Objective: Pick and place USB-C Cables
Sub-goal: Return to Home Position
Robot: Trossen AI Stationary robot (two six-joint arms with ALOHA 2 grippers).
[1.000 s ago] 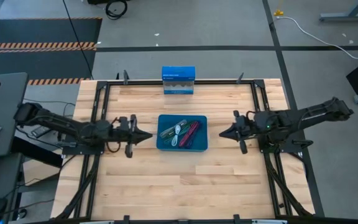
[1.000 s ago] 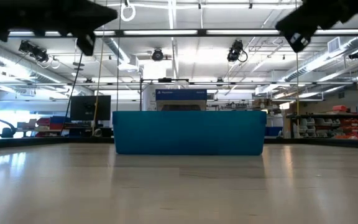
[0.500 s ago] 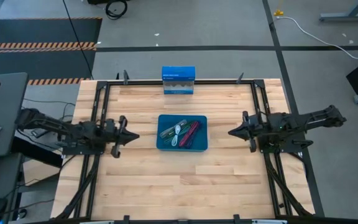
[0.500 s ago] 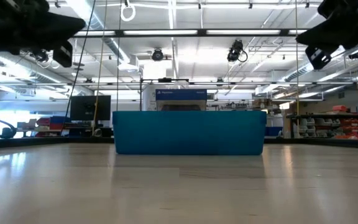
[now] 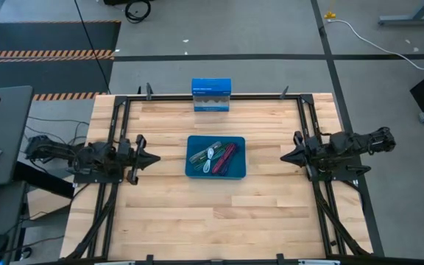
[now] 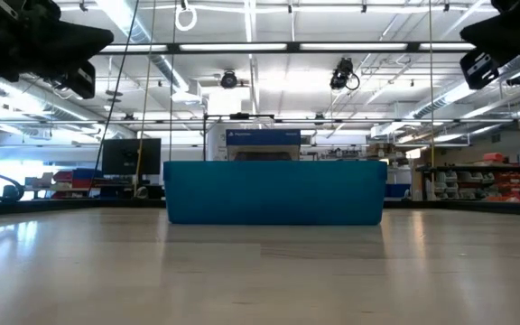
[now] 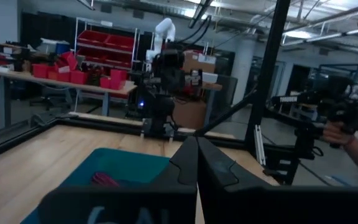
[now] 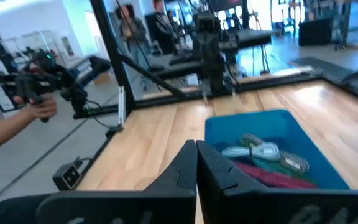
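Several short bundled USB-C cables (image 5: 214,156) lie in a blue tray (image 5: 194,171) at the table's middle. A pale one (image 8: 260,150), a maroon one (image 8: 272,176) and a green one (image 5: 199,156) show. In the low view only the tray's wall (image 6: 273,191) shows, and the cables are hidden behind it. My left gripper (image 5: 156,158) is shut and empty, left of the tray and pointing at it. My right gripper (image 5: 283,157) is shut and empty, right of the tray. Both hang above the table. Each wrist view shows its shut fingertips, left (image 7: 197,155) and right (image 8: 196,155), with the tray beyond them.
An upright blue-and-white box (image 5: 211,95) stands at the table's far edge, behind the tray. Black frame rails (image 5: 118,125) run along the left and right sides. A person's hand holding a device shows beyond the table (image 8: 33,107). Bare wood lies in front of the tray.
Both arms have drawn back from the tray: the left gripper toward the table's left edge, the right gripper toward the right edge. The tray and cables have stayed put.
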